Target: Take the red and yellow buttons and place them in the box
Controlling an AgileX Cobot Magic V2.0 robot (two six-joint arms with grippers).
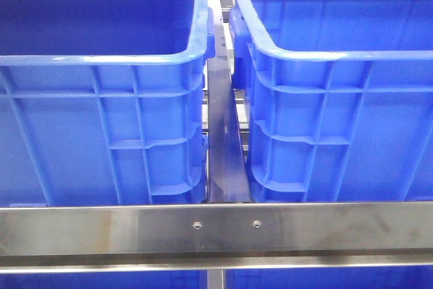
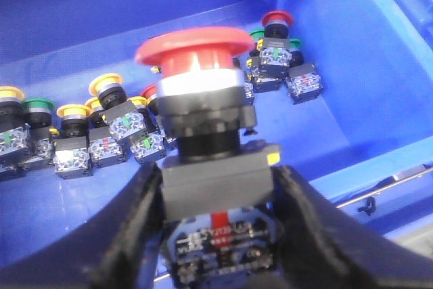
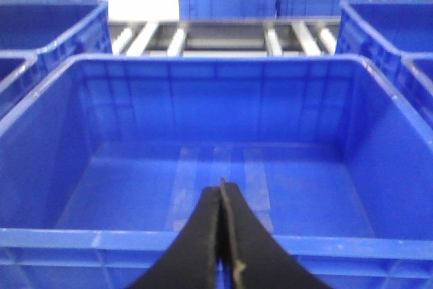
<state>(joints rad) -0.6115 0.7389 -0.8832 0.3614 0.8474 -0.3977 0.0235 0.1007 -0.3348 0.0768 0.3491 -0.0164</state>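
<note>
In the left wrist view my left gripper [image 2: 218,197] is shut on a red mushroom-head button [image 2: 196,52], gripping its black body between both fingers, lifted above the floor of a blue bin [image 2: 379,72]. Below lie more buttons: yellow ones [image 2: 105,86], a red one [image 2: 276,19] and green ones [image 2: 38,106]. In the right wrist view my right gripper [image 3: 221,191] is shut and empty, held over the near rim of an empty blue box [image 3: 223,126]. Neither gripper shows in the front view.
The front view shows two large blue bins, left [image 1: 101,65] and right [image 1: 338,52], with a dark metal rail [image 1: 223,133] between them and a steel bar [image 1: 216,231] across the front. More blue bins [image 3: 47,25] and conveyor rollers [image 3: 223,35] lie beyond.
</note>
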